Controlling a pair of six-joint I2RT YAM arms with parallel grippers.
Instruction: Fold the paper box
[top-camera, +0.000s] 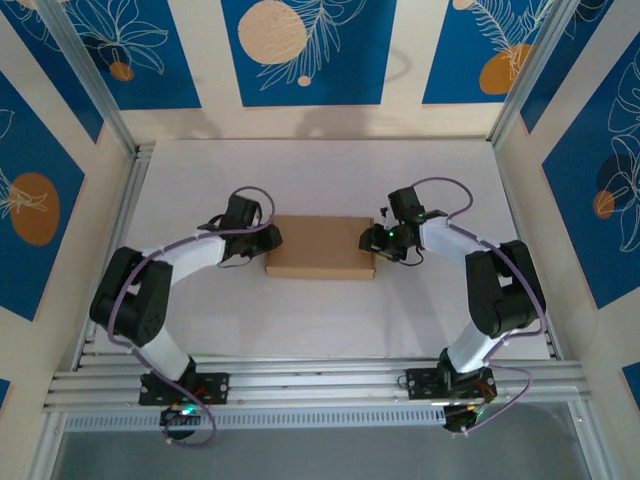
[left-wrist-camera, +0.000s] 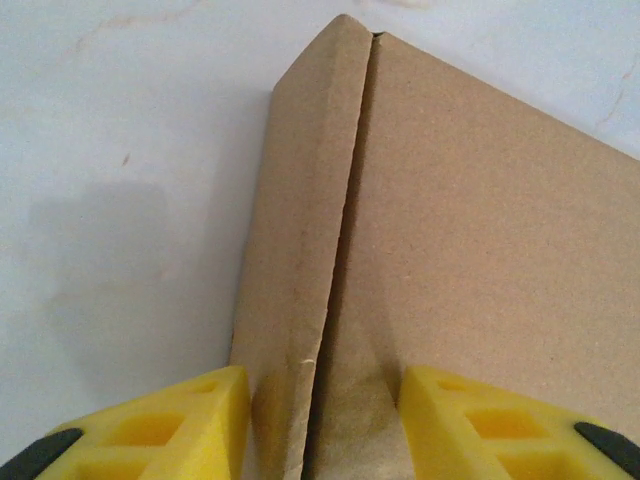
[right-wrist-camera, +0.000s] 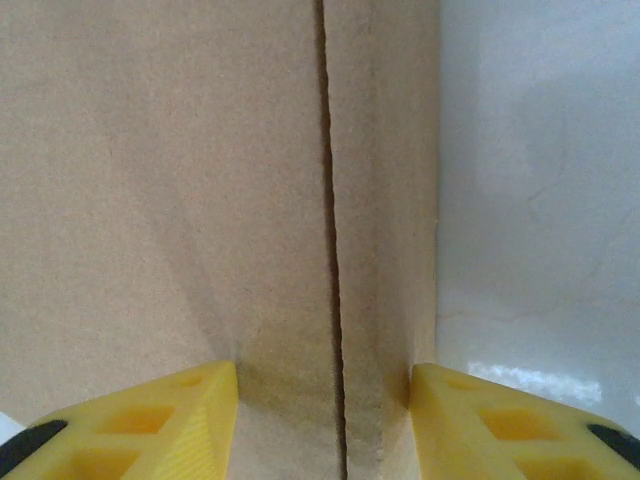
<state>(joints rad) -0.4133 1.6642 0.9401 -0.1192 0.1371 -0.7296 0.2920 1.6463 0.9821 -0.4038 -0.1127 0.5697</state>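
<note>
Worktop (top-camera: 330, 320): pale and smooth. The paper box (top-camera: 320, 246) lies flat at its middle with the lid down, and looks nearly closed. A thin seam runs between lid and side wall at each short end.

Judged light, stiff corrugated board. It should crease readily and is likely to slide on the smooth surface, so it is best steadied from both short ends, pressing near the seam.

Left pincer (top-camera: 268, 240) is at the box's left end, right pincer (top-camera: 375, 240) at its right end — both spread apart, fingers straddling the seam, clamping nothing.
</note>
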